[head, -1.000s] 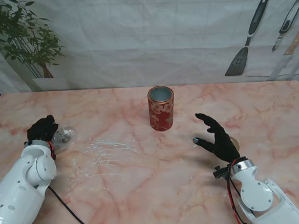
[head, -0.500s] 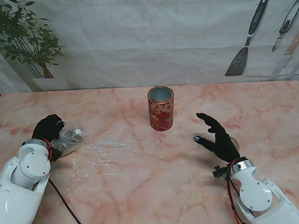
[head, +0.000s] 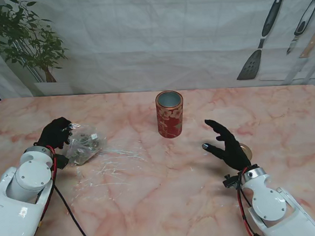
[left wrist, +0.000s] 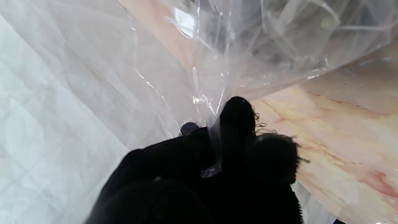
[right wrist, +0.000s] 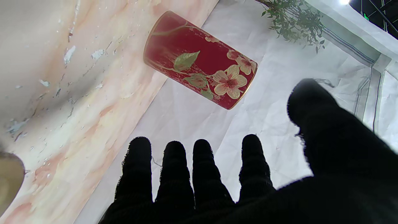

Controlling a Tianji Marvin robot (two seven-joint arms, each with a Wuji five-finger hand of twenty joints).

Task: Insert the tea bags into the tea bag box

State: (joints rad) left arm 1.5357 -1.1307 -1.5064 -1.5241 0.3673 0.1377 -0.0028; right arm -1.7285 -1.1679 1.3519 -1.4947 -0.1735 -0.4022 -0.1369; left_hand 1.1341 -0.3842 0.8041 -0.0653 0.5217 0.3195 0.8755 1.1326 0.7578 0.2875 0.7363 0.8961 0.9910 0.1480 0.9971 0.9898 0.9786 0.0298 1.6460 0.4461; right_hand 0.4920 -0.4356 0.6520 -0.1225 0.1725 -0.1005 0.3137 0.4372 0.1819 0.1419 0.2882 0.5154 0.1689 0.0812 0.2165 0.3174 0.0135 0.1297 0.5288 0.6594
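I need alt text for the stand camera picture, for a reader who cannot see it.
On a pink marble table, the left hand pinches a clear plastic bag while the open right hand hovers near a red floral tea canister, standing upright and open.

Staged kitchen: hung utensils (head: 262, 39), backdrop sheet (head: 141, 38).

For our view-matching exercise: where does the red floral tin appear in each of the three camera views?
Stand view: red floral tin upright at table centre, lid off.
Left wrist view: not in it.
Right wrist view: beyond the right hand's fingertips.
Shared landmark: pink marble table.
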